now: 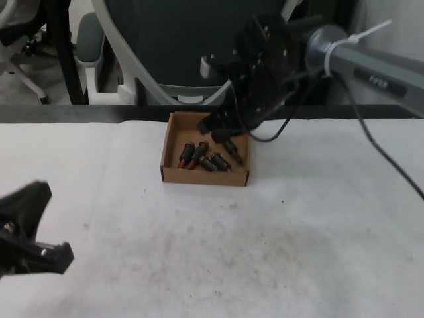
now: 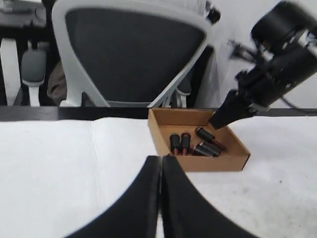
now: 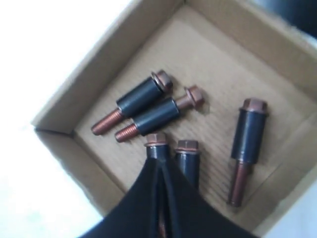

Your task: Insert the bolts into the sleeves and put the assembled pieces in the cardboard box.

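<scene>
Left wrist view: left tool (image 2: 161, 198) nearest, fingers pressed together, nothing between them, over white-covered desk (image 2: 59, 158), well apart from box. Farther on, cardboard box (image 2: 213, 163) sits on desk near far edge. Five assembled pieces (image 3: 157, 115) lie inside, copper bolts (image 3: 106, 123) in black sleeves (image 3: 249, 131): two side by side, one apart, two partly hidden behind right tool (image 3: 161, 198). Right tool clenched, nothing seen in grip, hanging over box. Office chair (image 2: 133, 54) beyond desk.
</scene>
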`<action>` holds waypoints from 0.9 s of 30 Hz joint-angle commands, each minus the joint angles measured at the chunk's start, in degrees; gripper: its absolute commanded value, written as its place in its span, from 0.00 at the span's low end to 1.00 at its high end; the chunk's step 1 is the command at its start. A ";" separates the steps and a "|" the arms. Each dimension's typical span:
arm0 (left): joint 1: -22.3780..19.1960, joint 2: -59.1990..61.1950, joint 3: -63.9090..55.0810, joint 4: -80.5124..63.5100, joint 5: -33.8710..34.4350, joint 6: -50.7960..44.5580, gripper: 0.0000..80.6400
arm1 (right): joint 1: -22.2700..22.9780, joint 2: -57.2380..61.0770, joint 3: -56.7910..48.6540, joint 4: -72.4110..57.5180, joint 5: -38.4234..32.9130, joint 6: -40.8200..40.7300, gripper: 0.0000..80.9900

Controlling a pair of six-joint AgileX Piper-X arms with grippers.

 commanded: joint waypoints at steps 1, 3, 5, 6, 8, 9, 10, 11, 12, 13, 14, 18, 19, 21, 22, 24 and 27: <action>-0.10 -0.62 -0.61 -6.27 -0.39 -0.82 0.01 | -0.34 -4.43 -0.84 0.30 -0.63 -1.80 0.00; -0.10 -0.60 -0.61 -14.47 -0.51 -0.82 0.01 | -0.46 -5.51 -0.53 0.82 -1.70 -1.80 0.00; -0.10 -0.60 -0.61 -16.69 -0.51 0.61 0.01 | -0.46 -6.97 0.34 1.24 -2.47 -2.93 0.00; -0.10 -0.60 -0.61 -15.36 -0.51 0.92 0.01 | -0.46 -7.72 1.27 1.27 -2.45 -4.09 0.00; -0.10 -0.60 -0.61 -9.13 -0.51 1.20 0.01 | -0.46 -10.03 4.03 0.75 -2.47 -5.86 0.00; -0.10 -0.60 -0.61 -6.71 -0.51 1.65 0.01 | -0.46 -11.17 5.54 0.06 -2.47 -6.27 0.00; -0.10 -0.60 -0.61 -5.77 -0.51 1.75 0.01 | -0.59 -13.16 8.47 -1.75 -2.47 -6.30 0.00; -0.10 -0.60 -0.61 -6.14 -0.51 1.58 0.01 | -0.75 -14.68 10.74 -3.29 -2.47 -6.28 0.00; -0.10 -1.06 -0.61 -7.80 -0.40 1.38 0.01 | -0.79 -16.73 14.03 -5.45 -2.63 -5.89 0.00; -0.10 -1.27 -0.61 -10.00 -0.40 1.31 0.01 | -0.75 -19.06 17.69 -7.99 -2.62 -5.52 0.00; -0.10 -1.53 -0.61 -11.73 -0.40 1.33 0.01 | -0.81 -21.04 20.84 -10.11 -2.62 -5.05 0.00; -0.10 -1.66 -0.51 -8.51 -0.40 1.33 0.01 | -0.81 -32.68 38.54 -22.53 -2.41 -2.70 0.00; -0.10 -1.66 -0.51 -6.61 -0.40 1.43 0.01 | -0.81 -35.21 42.18 -25.26 -2.15 -2.15 0.00; -0.10 -1.66 -0.51 -4.39 -0.40 1.41 0.01 | -0.81 -41.85 51.03 -31.56 -1.76 -0.97 0.00; -0.10 -1.66 -0.51 -4.21 -0.40 1.41 0.01 | -0.81 -45.23 55.28 -34.43 -1.77 -0.80 0.00; -0.18 -1.66 -0.51 -4.46 -0.40 1.41 0.01 | -0.81 -51.47 62.49 -39.36 -1.77 -0.66 0.00; -0.18 -1.73 -0.51 -4.62 0.42 1.81 0.01 | -0.81 -62.47 73.21 -45.18 1.54 1.48 0.00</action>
